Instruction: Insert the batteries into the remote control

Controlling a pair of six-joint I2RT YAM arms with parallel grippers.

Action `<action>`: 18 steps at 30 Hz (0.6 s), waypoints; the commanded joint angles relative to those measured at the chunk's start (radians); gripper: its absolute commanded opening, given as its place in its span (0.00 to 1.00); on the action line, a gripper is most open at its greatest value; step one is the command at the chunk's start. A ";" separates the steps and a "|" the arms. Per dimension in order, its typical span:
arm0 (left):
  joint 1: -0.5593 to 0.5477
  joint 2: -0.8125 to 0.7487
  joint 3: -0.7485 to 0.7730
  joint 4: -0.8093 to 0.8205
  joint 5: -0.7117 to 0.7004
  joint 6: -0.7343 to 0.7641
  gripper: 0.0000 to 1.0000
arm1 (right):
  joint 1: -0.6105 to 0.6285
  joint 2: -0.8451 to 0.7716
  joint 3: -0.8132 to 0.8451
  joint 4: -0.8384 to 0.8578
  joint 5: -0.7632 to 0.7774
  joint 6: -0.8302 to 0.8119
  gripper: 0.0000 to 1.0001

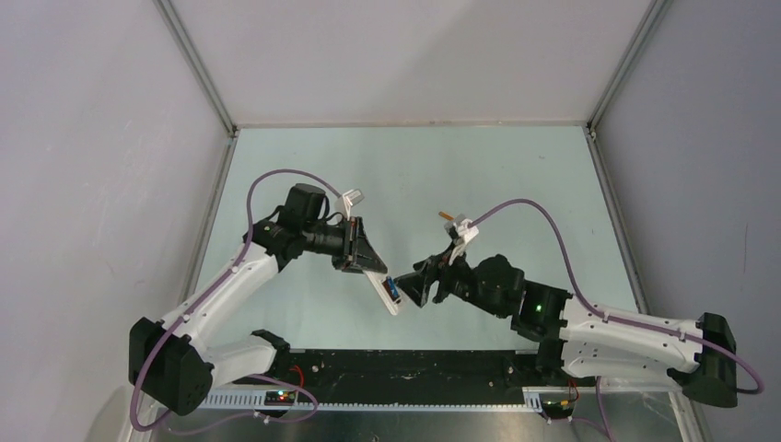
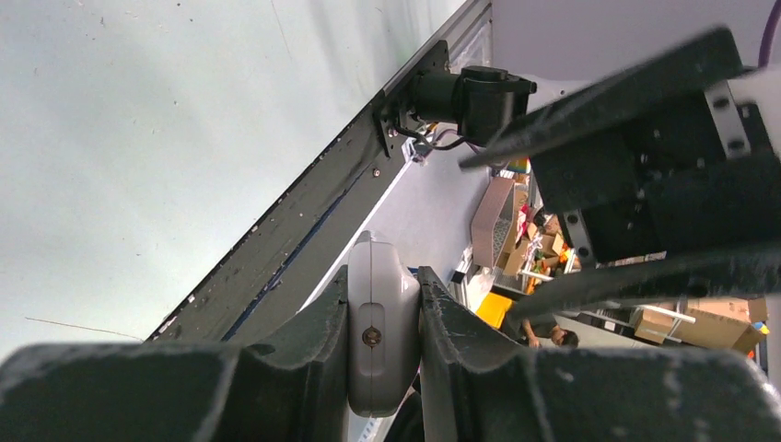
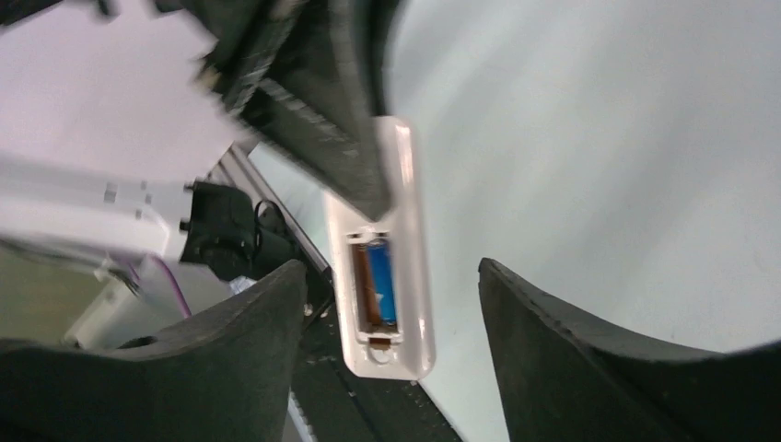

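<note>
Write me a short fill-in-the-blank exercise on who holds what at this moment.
1. The left gripper is shut on the ___.
2. The battery clearly seen seated in it is ___ in colour.
3. The right gripper, facing that battery, stands ___.

Missing words: remote control; blue; open.

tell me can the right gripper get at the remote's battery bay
Probably yes: the right gripper is open right at the bay; the left gripper clamps the remote at its other end, leaving the bay uncovered.
</note>
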 commanded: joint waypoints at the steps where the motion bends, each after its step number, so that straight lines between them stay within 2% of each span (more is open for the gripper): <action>1: 0.006 0.005 0.040 0.013 0.000 -0.002 0.00 | -0.104 0.007 0.116 -0.332 0.071 0.511 0.74; 3: 0.006 0.010 0.050 0.013 -0.004 0.000 0.00 | -0.144 0.011 0.127 -0.396 0.044 0.623 0.82; 7: 0.006 0.026 0.071 0.013 -0.015 0.003 0.00 | -0.144 -0.010 0.133 -0.425 0.049 0.749 0.98; 13: 0.006 0.038 0.098 0.014 -0.034 0.007 0.00 | -0.149 0.006 0.134 -0.489 0.044 1.009 0.99; 18: 0.006 0.041 0.105 0.014 -0.049 0.011 0.00 | -0.122 0.020 0.134 -0.464 0.090 1.124 0.99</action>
